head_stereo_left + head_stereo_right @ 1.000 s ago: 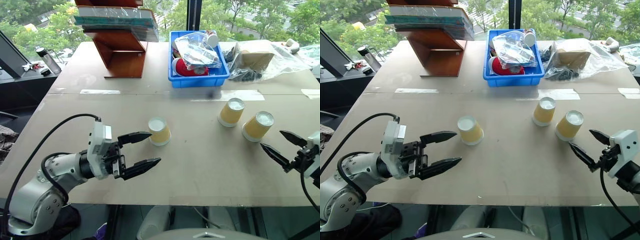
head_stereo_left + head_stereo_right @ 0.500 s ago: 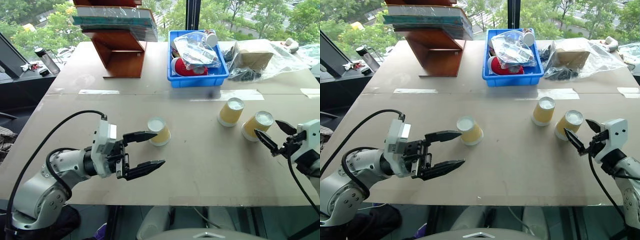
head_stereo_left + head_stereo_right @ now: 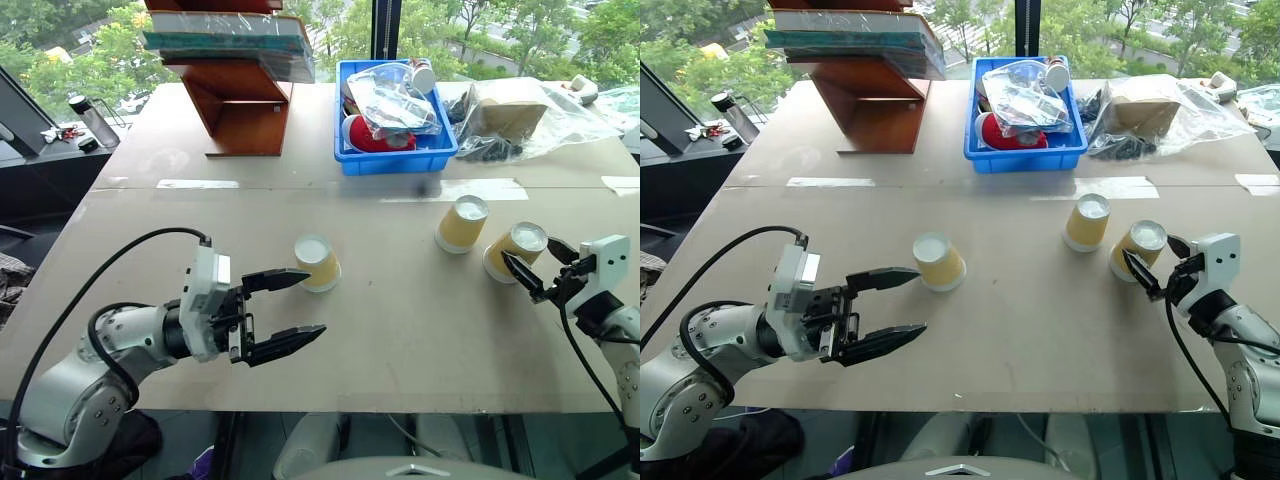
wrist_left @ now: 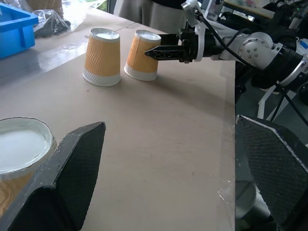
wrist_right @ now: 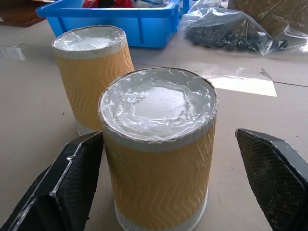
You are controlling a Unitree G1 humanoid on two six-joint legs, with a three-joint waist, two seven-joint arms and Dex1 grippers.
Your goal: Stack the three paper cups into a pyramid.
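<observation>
Three paper cups stood upside down on the brown table (image 3: pixel 400 330), white bases up, none stacked on another. The left cup (image 3: pixel 319 263) sat alone toward the middle of the table. The other two stood close together on the right side: the middle cup (image 3: pixel 462 224) a little farther back, and the right cup (image 3: pixel 514 252) just near and to the right of it, the two almost touching at their rims in the left wrist view.

The left gripper (image 3: pixel 286 314) lay level above the near part of the table, pointing to the right, its two black fingers spread wide and holding nothing. Its far finger's tip reached just beside the left cup's near side without clearly touching it; the near finger was well clear of the cup.

The right gripper (image 3: pixel 530 266) was at the right edge of the table, pointing at the right cup, fingers spread wide with nothing gripped. In the right wrist view the right cup (image 5: pixel 159 144) stood between the two open fingers (image 5: pixel 57 192), with a gap on each side, and the middle cup (image 5: pixel 91 67) rose just behind it.

Along the far side of the table sat a wooden stand (image 3: pixel 245 105) with books on top, a blue bin (image 3: pixel 395 155) of wrapped items, and a clear plastic bag (image 3: pixel 520 115) holding a cardboard box.
</observation>
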